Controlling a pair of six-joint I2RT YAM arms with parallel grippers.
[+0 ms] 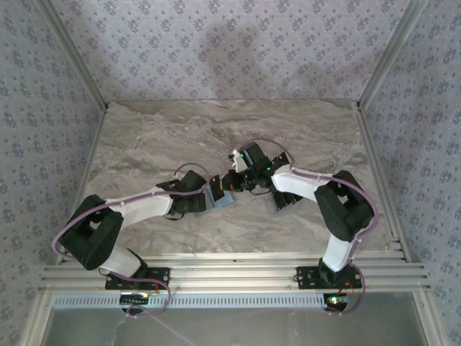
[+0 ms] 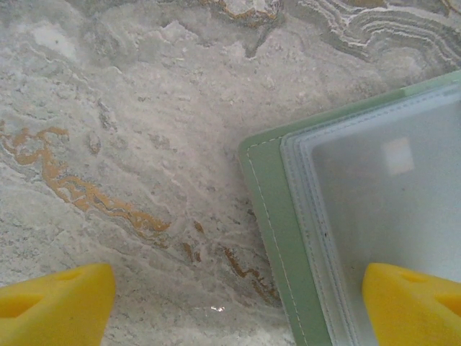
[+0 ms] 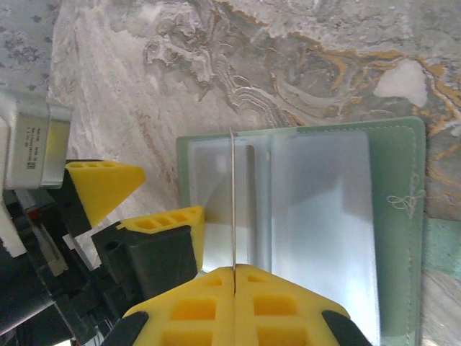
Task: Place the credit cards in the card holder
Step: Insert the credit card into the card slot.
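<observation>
Right claw [image 3: 234, 277]: yellow fingers pressed together on a credit card [image 3: 233, 202], which showed edge-on as a thin pale line running straight out from the fingertips. The card stood on edge over the card holder [image 3: 396, 180], and its line crossed the clear sleeves near the fold (inside a pocket or just resting on the plastic, couldn't tell). The holder lay open and flat directly ahead of the claw, with a sage-green stitched border and clear sleeves on the inner face, on the marble table [image 3: 108, 86]. Left claw [image 2: 230, 306] was spread wide. One yellow fingertip [image 2: 410, 303] was over the holder's clear sleeve near its corner, and the other was over bare marble off the holder's edge. In the right wrist view, the left claw's fingers sat just beside the right claw, at the holder's left edge. From above, both claws met almost tip to tip mid-table with the holder under them. Some dark flat pieces [image 1: 286, 202] lay behind the right claw, partly under the right forearm, too small to identify.
</observation>
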